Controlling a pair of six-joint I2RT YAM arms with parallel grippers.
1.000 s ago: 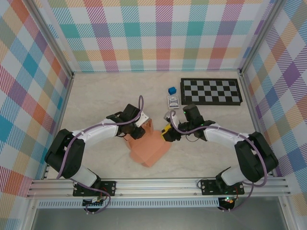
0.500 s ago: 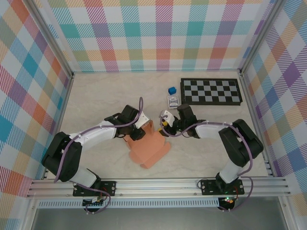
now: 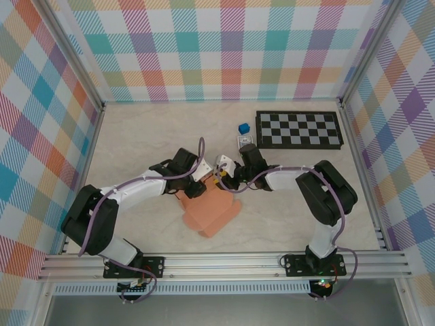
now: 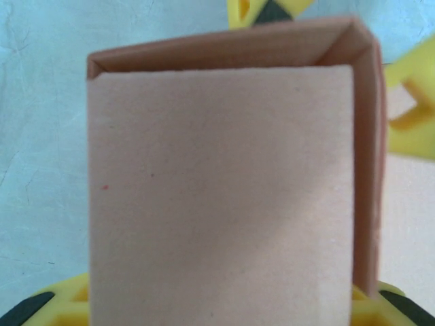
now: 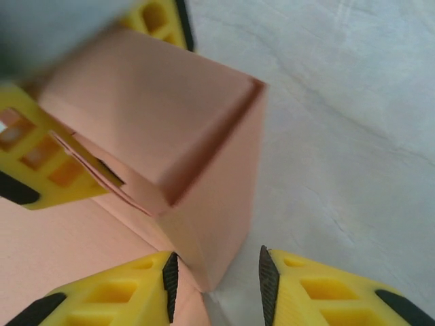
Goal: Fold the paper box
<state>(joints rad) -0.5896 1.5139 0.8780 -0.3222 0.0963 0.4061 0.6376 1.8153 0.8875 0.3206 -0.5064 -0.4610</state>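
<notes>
One each: paper box (image 3: 212, 214), cube (image 3: 243, 128), pack (image 3: 245, 140), checkerboard (image 3: 299, 130)

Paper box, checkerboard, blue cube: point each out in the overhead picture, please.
paper box (image 3: 212, 216), top external view, on its flat salmon panel.
checkerboard (image 3: 299, 130), top external view, middle of the board.
blue cube (image 3: 243, 128), top external view, on its top face.

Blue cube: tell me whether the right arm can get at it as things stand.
Probably yes. The blue cube sits uncovered on the table just beyond the right gripper, which is open at a corner of the paper box. Only the card pack lies between them, low and flat.
</notes>
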